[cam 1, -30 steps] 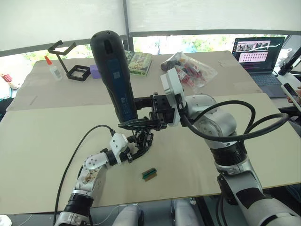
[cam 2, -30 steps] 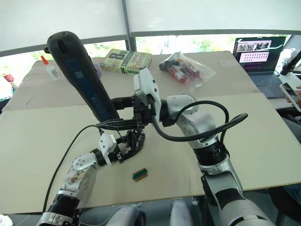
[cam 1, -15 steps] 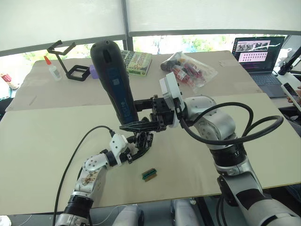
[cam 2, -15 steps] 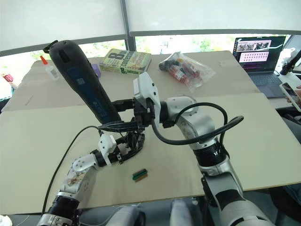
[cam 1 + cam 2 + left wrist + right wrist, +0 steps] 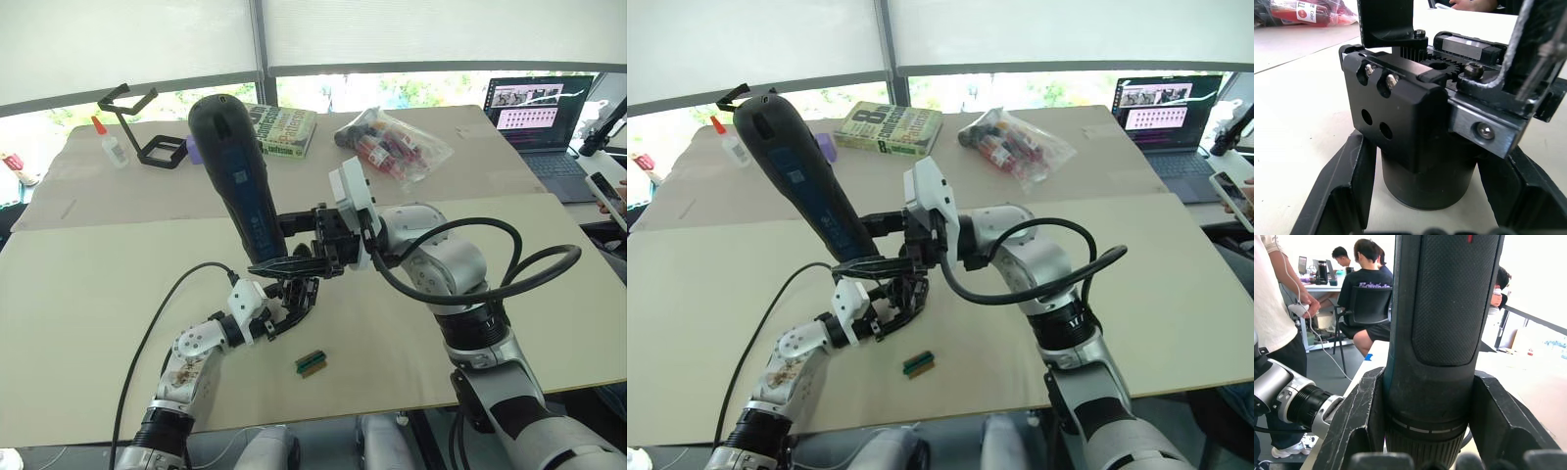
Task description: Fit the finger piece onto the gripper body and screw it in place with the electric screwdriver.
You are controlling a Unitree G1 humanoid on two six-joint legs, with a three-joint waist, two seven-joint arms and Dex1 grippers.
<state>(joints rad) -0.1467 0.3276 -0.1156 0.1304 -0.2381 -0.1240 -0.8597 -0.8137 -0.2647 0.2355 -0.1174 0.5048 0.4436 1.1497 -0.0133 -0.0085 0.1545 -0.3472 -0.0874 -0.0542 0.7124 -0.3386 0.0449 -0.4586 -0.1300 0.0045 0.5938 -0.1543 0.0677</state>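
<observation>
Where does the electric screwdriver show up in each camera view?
Left eye view: electric screwdriver left of centre, leaning, held by the right claw.
Right eye view: electric screwdriver upper left, leaning, above the gripper body.
Left wrist view: only its thin metal bit, at the right edge.
Right wrist view: its barrel rises up the middle between the fingers.
Shared landmark: the book.

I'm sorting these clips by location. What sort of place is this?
Probably an office or lab workspace: a laptop sits open on the long table, people sit at desks behind, and the electric screwdriver hangs over the gripper body like bench work.
</observation>
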